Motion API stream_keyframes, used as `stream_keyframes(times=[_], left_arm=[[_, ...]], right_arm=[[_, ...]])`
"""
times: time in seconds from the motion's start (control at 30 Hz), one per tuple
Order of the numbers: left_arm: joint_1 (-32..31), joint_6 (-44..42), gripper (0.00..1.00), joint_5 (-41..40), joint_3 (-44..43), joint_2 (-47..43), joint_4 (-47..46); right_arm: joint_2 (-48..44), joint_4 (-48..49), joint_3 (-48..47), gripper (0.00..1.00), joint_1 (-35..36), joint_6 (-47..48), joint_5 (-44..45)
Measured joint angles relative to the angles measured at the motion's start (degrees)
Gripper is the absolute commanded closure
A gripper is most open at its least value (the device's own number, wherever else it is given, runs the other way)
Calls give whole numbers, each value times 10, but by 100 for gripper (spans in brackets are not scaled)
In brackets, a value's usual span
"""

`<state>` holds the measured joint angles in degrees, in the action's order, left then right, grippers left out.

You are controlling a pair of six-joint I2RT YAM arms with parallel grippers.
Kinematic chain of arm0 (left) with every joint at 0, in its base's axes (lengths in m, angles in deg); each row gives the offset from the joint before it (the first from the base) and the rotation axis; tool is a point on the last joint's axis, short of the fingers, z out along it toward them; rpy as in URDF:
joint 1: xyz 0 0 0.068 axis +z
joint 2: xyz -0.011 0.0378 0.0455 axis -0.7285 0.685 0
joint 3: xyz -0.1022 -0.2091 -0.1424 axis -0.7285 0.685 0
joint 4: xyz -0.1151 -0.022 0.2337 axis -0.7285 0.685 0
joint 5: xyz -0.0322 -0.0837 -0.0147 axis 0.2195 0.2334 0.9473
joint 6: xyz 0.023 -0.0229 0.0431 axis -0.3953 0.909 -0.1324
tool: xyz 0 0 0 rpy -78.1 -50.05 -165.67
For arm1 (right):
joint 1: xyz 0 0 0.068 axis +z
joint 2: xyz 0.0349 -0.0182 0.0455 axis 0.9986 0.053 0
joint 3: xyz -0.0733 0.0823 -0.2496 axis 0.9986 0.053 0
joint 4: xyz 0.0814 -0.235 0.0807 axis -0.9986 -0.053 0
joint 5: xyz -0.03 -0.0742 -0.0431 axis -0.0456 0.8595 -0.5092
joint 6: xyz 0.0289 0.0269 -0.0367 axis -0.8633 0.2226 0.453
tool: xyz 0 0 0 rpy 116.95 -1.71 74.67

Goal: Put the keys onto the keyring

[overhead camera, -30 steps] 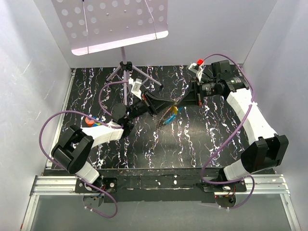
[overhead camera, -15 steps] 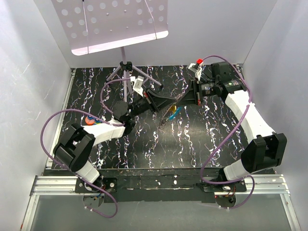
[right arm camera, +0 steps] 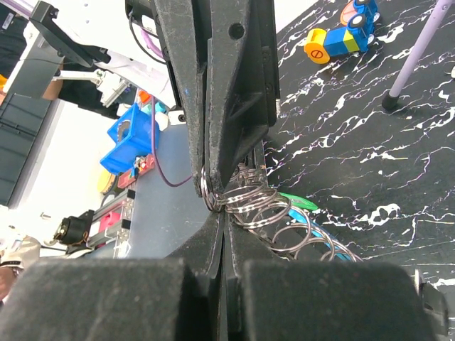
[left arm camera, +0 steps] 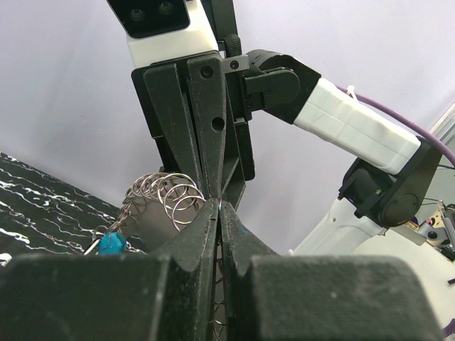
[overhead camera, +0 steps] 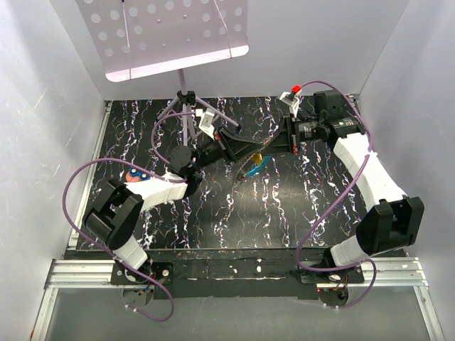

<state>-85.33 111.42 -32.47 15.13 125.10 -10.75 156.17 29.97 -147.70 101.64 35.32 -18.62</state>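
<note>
— Grippers first. What do you find?

— The left gripper point(left arm camera: 219, 214) has its fingers pressed fully together. The right gripper point(right arm camera: 222, 224) is the same, with no gap. They point straight at each other, tips nose to nose above the middle of the black tabletop with white veining point(overhead camera: 234, 213).

— Anything held?

— A chain of linked silver wire rings point(left arm camera: 173, 199) is caught right at that junction. I cannot tell which pair of fingers actually pinches it.

— And the keys?

— Both hang with the rings. The small key with a yellow-orange plastic head point(overhead camera: 257, 158) sits just under the fingertips. The small key with a bright blue plastic head point(overhead camera: 254, 170) dangles just beyond it, on the near side.

— Arm poses?

— On the left, the gripper is aimed to the right. The white forearm runs back to a sharply bent elbow by the table's left edge, above its base. On the right, the gripper is aimed to the left and the wrist is folded at the far right. The white forearm sweeps back towards the near edge, to an elbow raised over its base.
</note>
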Motion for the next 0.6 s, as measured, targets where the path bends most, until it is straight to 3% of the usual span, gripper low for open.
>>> stream_keyframes(times=[0.07,0.33,0.6], left_arm=[[0,-1,100,1,0,0,0],[0,-4,100,2,0,0,-3],[-1,-12,100,2,0,0,-5]], right_arm=[[0,0,0,95,0,0,0],[-1,-3,0,69,-1,6,5],[-6,-53,0,47,-1,78,30]])
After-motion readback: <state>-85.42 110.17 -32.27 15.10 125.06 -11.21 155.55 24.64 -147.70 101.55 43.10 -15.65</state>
